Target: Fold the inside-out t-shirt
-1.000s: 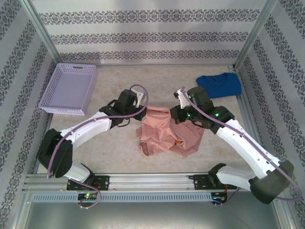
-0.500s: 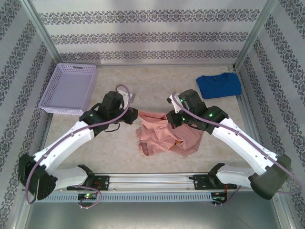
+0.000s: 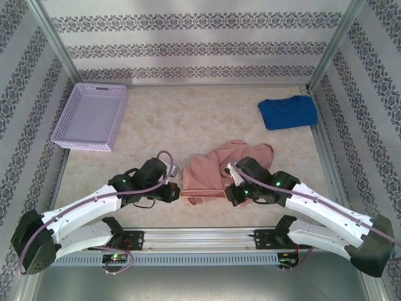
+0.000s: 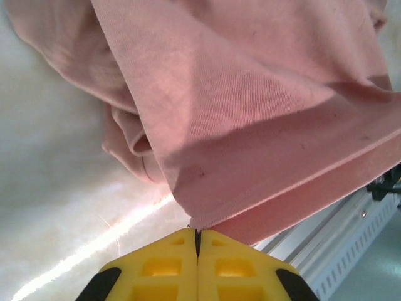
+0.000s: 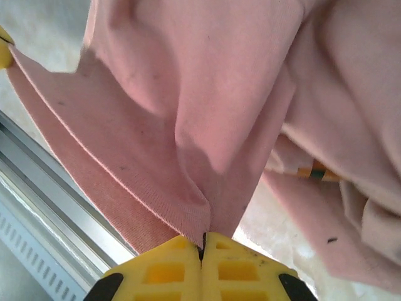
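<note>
The salmon-pink inside-out t-shirt (image 3: 216, 170) lies bunched near the table's front edge, between the two arms. My left gripper (image 3: 178, 192) is at its left front corner, and in the left wrist view the yellow jaws are shut on the shirt's hem (image 4: 199, 221). My right gripper (image 3: 232, 192) is at its right front corner, and its jaws pinch a hem corner (image 5: 197, 227) of the t-shirt (image 5: 207, 94). A bit of orange-yellow print (image 5: 316, 170) peeks from a fold. The fabric hangs stretched between both grips.
A lilac basket (image 3: 92, 116) stands at the back left. A bright blue t-shirt (image 3: 288, 112) lies flat at the back right. The metal rail (image 3: 200, 238) runs just in front of the shirt. Patterned walls enclose the table.
Both grippers have pulled toward the near edge, dragging the pink t-shirt's hem with them. The shirt as a whole has stayed in about the same place, but its shape has stretched out.
</note>
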